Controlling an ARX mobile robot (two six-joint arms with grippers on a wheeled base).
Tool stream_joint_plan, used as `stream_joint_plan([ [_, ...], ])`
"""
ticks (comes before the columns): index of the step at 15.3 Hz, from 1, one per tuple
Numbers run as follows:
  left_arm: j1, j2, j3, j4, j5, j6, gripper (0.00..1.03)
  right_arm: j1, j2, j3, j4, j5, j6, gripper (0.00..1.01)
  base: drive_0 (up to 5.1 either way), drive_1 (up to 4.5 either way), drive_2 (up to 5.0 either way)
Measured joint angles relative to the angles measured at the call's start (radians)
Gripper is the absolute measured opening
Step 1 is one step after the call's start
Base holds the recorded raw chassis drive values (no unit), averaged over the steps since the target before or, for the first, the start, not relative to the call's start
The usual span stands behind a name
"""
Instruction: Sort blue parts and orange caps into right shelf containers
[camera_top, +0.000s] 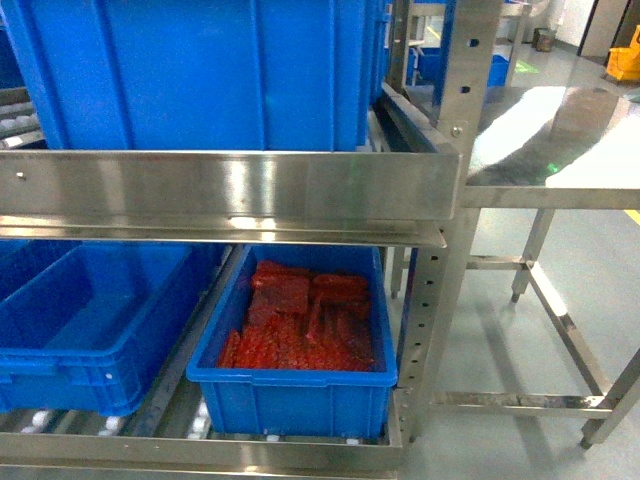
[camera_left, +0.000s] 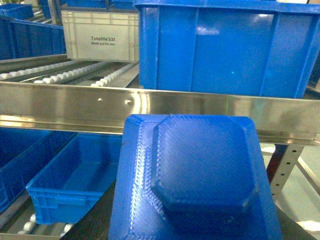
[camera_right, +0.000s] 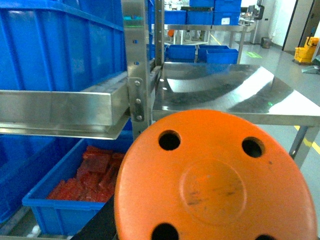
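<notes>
Blue faceted plastic part (camera_left: 200, 180) filling left wrist view, round orange holed cap (camera_right: 215, 180) filling right wrist view, facing steel roller shelf (camera_top: 230, 185), both grippers hidden, each most likely gripping its part

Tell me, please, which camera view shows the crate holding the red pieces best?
The head view: the crate of red pieces sits whole on the lower shelf, its contents seen from above. The right wrist view catches part of it, cut off behind the orange cap. The left wrist view does not show it.

Neither arm shows from the head camera; each wrist camera's near view is blocked, fingers hidden.
</notes>
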Motion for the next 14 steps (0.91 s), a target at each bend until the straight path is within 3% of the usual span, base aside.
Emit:
stream_joint_plan([
  [14, 0.0, 0.0, 0.0, -0.002, 0.0, 0.0, 0.41, 0.0, 0.0, 0.0, 0.002, 0.0, 0.0, 0.43, -5.1, 2.3, 2.3],
])
